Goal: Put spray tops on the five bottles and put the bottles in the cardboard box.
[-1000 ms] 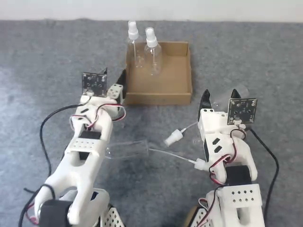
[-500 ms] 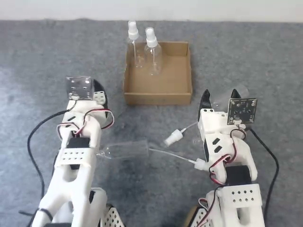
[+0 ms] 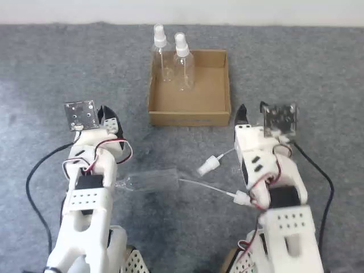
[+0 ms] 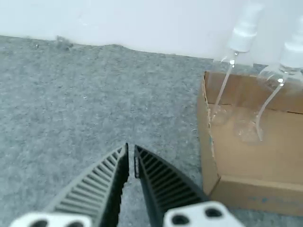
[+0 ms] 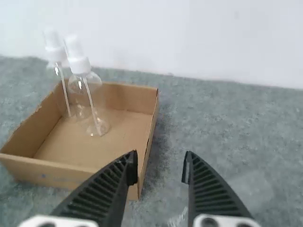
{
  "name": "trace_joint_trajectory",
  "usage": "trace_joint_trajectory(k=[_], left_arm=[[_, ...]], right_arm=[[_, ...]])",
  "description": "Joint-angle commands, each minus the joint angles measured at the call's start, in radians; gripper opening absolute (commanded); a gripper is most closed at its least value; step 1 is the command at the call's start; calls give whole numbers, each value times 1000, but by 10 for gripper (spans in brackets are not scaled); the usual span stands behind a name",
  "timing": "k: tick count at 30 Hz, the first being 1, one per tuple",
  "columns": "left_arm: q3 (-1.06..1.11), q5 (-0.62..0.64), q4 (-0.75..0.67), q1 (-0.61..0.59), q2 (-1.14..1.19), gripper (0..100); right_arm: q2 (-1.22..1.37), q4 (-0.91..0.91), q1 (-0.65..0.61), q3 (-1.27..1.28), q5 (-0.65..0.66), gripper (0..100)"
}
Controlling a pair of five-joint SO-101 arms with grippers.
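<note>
The cardboard box (image 3: 190,118) sits at the back middle of the grey carpet. Two clear bottles with white spray tops (image 3: 161,54) (image 3: 183,63) stand in its far left corner; they also appear in the right wrist view (image 5: 56,59) (image 5: 83,82). A clear bottle without a top (image 3: 151,180) lies on the carpet between the arms. Two loose spray tops with thin tubes lie to its right, one (image 3: 208,165) nearer the box, the other (image 3: 239,197) against the right arm. My left gripper (image 3: 108,118) (image 4: 131,161) is shut on nothing, left of the box. My right gripper (image 3: 252,112) (image 5: 159,168) is open, by the box's front right corner.
The box wall (image 4: 209,142) stands close on one side of the right gripper. Grey carpet (image 3: 51,74) runs to a white wall at the back. Cables trail behind both arms near the front edge.
The left arm has swung left, away from the box's front left corner. The right arm has turned slightly left toward the box. Bottle and loose tops have not moved.
</note>
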Motion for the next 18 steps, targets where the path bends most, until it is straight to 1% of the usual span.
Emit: trace_joint_trajectory(k=[1,6,11,14,18], left_arm=[[7,8,0,-3,-75,13],[42,6,0,-3,-140,14],[61,6,2,-25,-186,15],[64,8,2,-55,-203,15],[65,8,2,-58,-207,15]], right_arm=[[251,-21,-12,-167,14,139],[452,-21,-12,-270,14,138],[593,-21,-8,-359,20,54],[662,-22,7,-400,55,35],[760,-22,36,-470,57,34]])
